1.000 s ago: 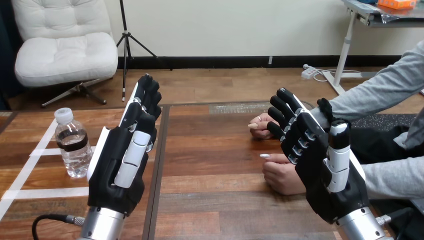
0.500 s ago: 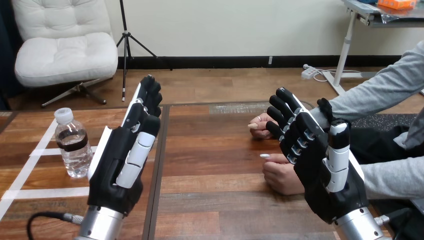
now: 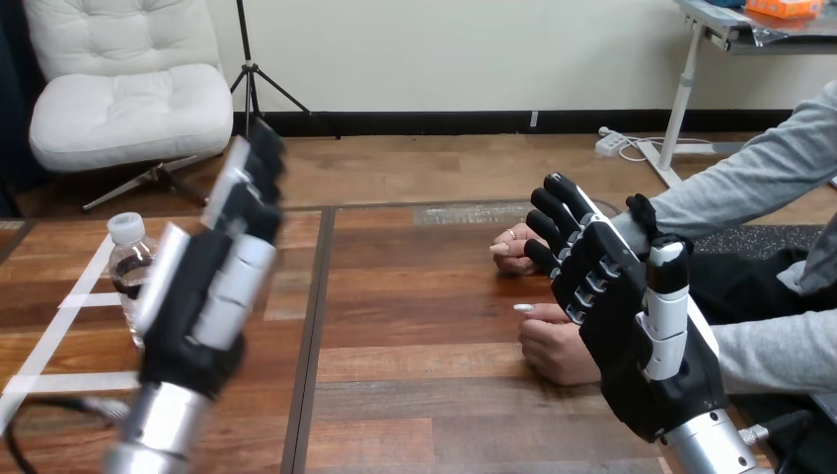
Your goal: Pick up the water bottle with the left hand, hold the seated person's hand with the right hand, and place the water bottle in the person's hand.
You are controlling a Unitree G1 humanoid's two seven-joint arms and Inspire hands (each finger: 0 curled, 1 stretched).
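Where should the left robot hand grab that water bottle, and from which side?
Grip the water bottle round its straight middle, at the label band below the neck. It stands upright, with the open left robot hand beside it on the view's right, so come sideways from there.

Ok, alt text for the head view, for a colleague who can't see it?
The robot's open left hand is raised just right of a water bottle standing on the wooden table, not gripping it. Its open right hand is raised beside the person's two hands, which rest on the table at the view's right.
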